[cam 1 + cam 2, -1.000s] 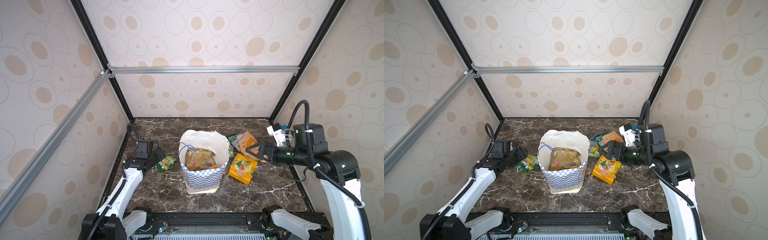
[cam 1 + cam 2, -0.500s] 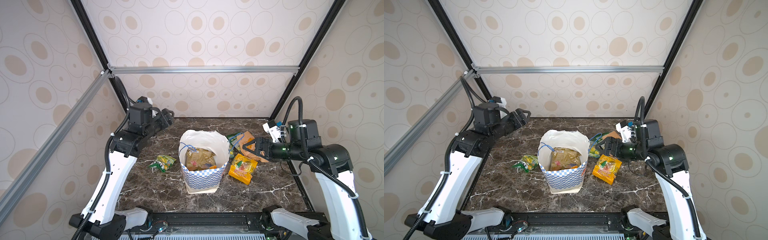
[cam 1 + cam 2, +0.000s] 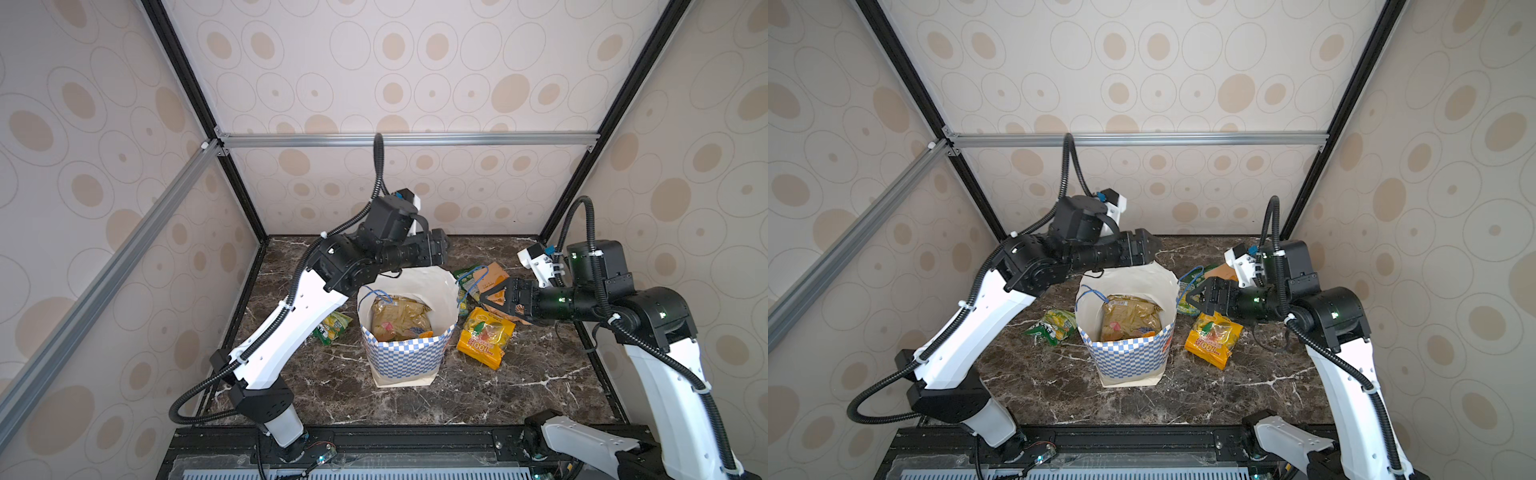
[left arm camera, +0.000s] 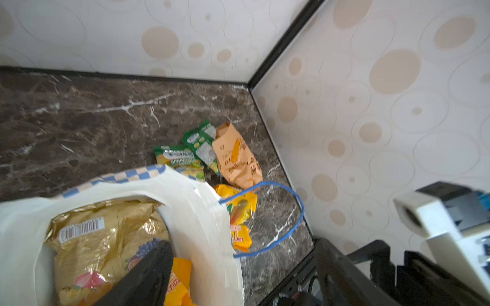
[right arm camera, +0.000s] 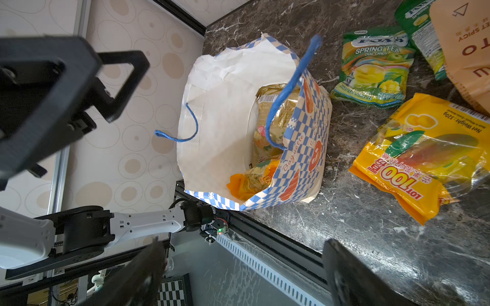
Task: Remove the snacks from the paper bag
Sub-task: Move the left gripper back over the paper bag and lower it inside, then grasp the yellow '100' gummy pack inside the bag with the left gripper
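Observation:
The paper bag [image 3: 405, 353] [image 3: 1127, 357] stands upright mid-table with a golden bag [image 3: 399, 318] [image 4: 106, 238] and an orange packet [image 5: 249, 180] inside. My left gripper [image 3: 440, 251] [image 4: 242, 273] hovers open over the bag's far rim, one finger [image 4: 148, 275] above the inside and the other outside. My right gripper [image 3: 492, 297] [image 5: 241, 275] is open and empty, just right of the bag near its blue handle [image 3: 471, 280]. On the table lie a yellow gummy bag [image 3: 484, 336], green packets [image 3: 334, 326] [image 5: 371, 69] and an orange-tan chips bag [image 4: 236, 156].
Patterned walls close in the marble table [image 3: 415, 399] at the back and both sides. A black rail [image 3: 374, 436] runs along the front edge. The left arm's white forearm [image 3: 291, 332] stretches across the table's left part, above the green packet.
My left arm rose from beside the green packet at the left and swung over the bag's far rim, its jaws widening. The right gripper edged slightly toward the bag.

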